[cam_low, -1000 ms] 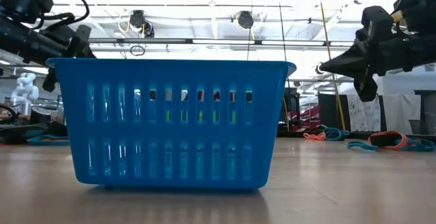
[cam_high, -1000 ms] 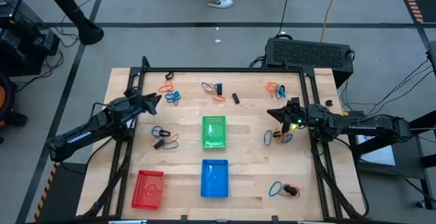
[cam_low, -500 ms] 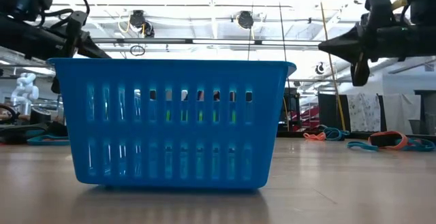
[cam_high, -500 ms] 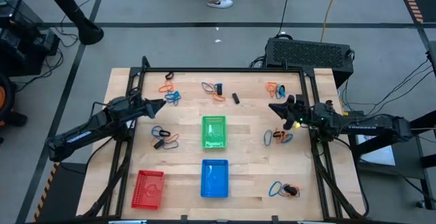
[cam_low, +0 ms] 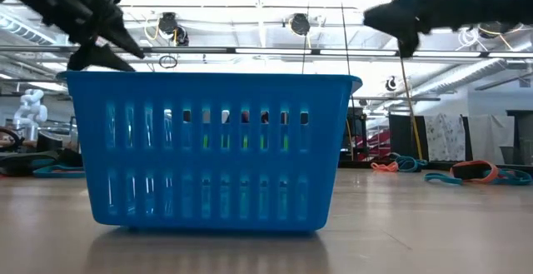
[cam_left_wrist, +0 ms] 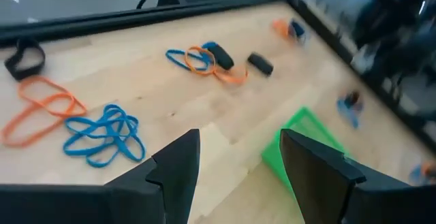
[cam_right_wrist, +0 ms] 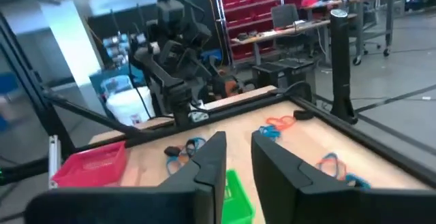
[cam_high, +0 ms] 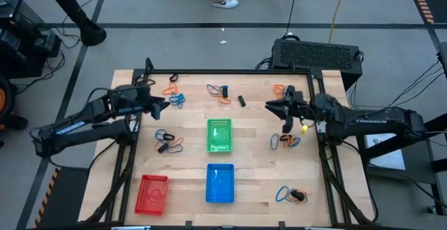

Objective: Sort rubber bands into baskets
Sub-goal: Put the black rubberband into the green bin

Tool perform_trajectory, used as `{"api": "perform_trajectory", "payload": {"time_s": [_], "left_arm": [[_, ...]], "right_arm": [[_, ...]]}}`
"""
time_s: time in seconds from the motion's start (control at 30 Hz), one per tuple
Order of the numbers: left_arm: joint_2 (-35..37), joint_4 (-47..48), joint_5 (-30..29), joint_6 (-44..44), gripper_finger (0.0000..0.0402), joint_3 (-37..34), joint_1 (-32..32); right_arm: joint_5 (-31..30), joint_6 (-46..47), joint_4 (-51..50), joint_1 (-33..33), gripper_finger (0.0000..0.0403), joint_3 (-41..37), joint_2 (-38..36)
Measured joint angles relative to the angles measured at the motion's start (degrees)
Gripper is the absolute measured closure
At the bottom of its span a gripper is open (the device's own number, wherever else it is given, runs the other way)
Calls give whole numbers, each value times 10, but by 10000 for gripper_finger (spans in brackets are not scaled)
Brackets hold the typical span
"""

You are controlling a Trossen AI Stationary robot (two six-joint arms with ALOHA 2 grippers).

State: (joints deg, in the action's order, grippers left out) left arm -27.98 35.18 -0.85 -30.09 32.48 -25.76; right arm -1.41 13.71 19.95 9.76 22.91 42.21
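Three baskets stand on the wooden table: green (cam_high: pixel 219 135) in the middle, blue (cam_high: pixel 220 183) in front of it, red (cam_high: pixel 152 193) at the near left. Rubber bands lie loose in small heaps, blue ones (cam_left_wrist: pixel 102 135) and orange ones (cam_left_wrist: pixel 41 105) at the far left, others at the far middle (cam_high: pixel 218 92), far right (cam_high: pixel 282 90), left (cam_high: pixel 167 140), right (cam_high: pixel 285 141) and near right (cam_high: pixel 292 195). My left gripper (cam_left_wrist: pixel 238 169) hangs open above the table's left side. My right gripper (cam_right_wrist: pixel 238 163) hangs above the right side, its fingers a narrow gap apart, nothing between them.
A black frame (cam_high: pixel 230 71) runs along the table's far edge and down both sides. A black box (cam_high: pixel 318 54) stands behind the far right corner. Small black pieces lie at the far middle (cam_high: pixel 242 101) and far left (cam_high: pixel 173 78). Bare wood shows between the baskets and the band heaps.
Both grippers have risen well above the table; in the low view they now stand higher than the blue basket's rim. My right gripper has also gone a little toward the table's left edge and tilted up toward level. No band or basket has moved.
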Motion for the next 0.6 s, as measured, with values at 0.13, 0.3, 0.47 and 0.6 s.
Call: {"api": "perform_trajectory", "payload": {"time_s": [0.13, 0.3, 0.47, 0.6], "left_arm": [[-70, 36, 27, 75, 191, 70, 0], [-129, 115, 49, 175, 191, 123, 0], [-164, 183, 59, 257, 191, 121, 3], [-195, 201, 68, 338, 191, 121, 21]], "right_arm": [[0, -37, 0, 0, 317, 83, 83], [16, -74, -3, -6, 301, 186, 189], [32, -87, -70, -33, 298, 303, 286], [30, -99, -190, -47, 298, 403, 369]]}}
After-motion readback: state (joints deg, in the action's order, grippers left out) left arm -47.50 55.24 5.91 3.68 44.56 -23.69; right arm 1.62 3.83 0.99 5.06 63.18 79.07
